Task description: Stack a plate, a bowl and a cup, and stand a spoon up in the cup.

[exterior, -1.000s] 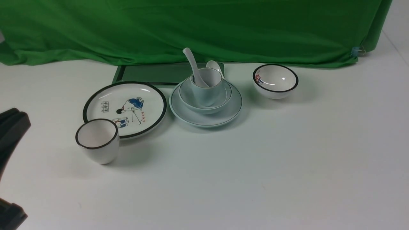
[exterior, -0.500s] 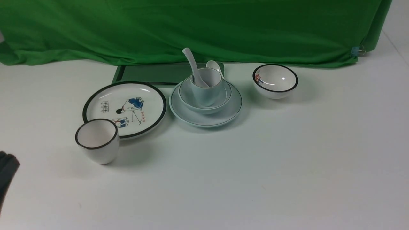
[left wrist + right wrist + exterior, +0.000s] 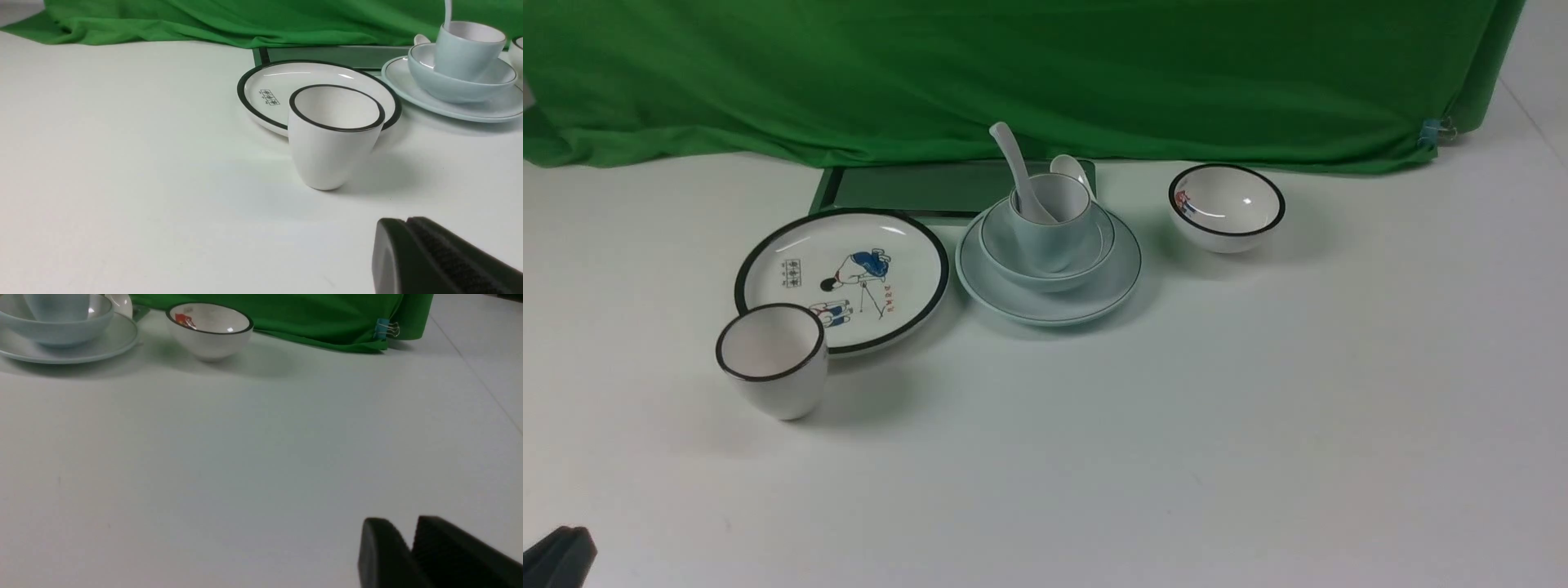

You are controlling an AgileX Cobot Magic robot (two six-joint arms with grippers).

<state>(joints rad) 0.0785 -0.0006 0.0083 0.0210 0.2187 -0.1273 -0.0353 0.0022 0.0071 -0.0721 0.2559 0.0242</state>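
Compared with a second ago, shows less of the dark left gripper [image 3: 560, 555], now only at the near left corner. In the left wrist view, shows its fingers clenched together; in the right wrist view alone, shows the dark right gripper [image 3: 404, 520], released slightly, fingertips apart. At far centre, well beyond and right of the left gripper, shows a stack: pale blue-green round plate [image 3: 1045, 310], matching bowl [image 3: 1045, 283], handleless matching cup [image 3: 1054, 245], with a white spoon [image 3: 1013, 159] leaning inside.

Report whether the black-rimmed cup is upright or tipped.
Upright: the black-rimmed cup stands on its base, mouth facing up.
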